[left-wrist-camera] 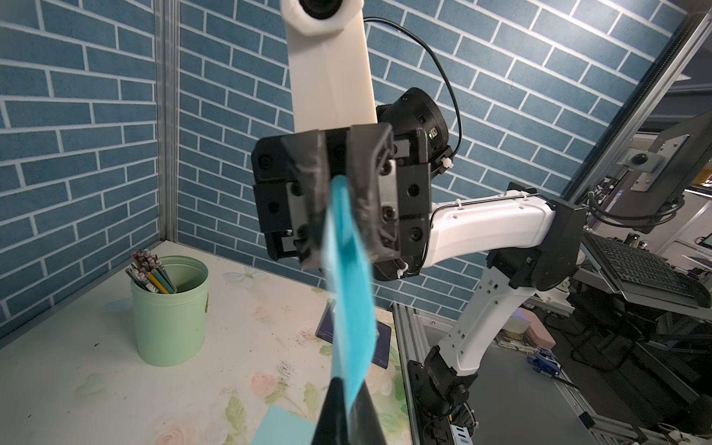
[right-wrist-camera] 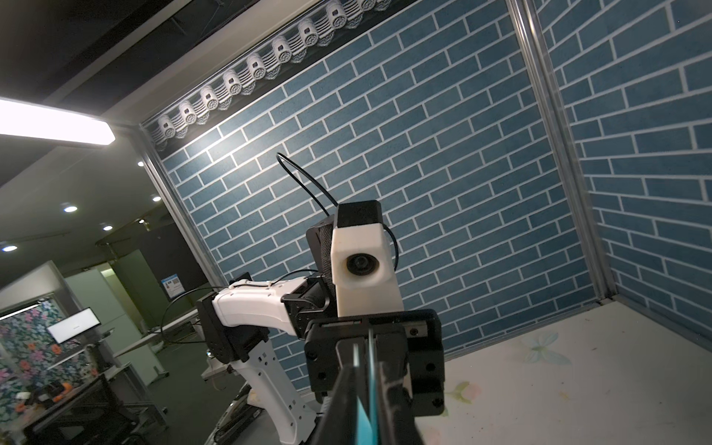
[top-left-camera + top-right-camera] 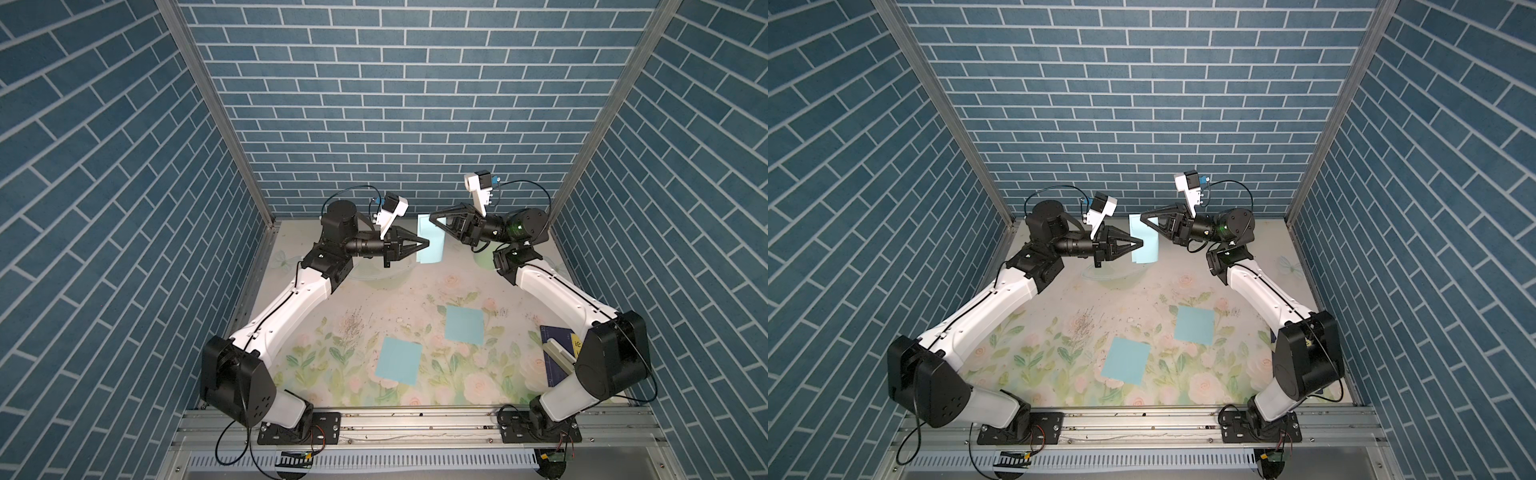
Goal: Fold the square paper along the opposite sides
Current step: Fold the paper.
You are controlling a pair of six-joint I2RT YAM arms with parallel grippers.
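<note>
Blue paper (image 3: 434, 250) in left gripper (image 3: 426, 242)

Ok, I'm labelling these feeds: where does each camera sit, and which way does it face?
Both top views: overhead, looking down on the floral table; left gripper and right gripper show.
Left wrist: behind its own gripper, facing the right gripper across the folded light-blue paper.
Right wrist: behind its own gripper, facing the left gripper.
Shared: both wrist views show that paper.
</note>
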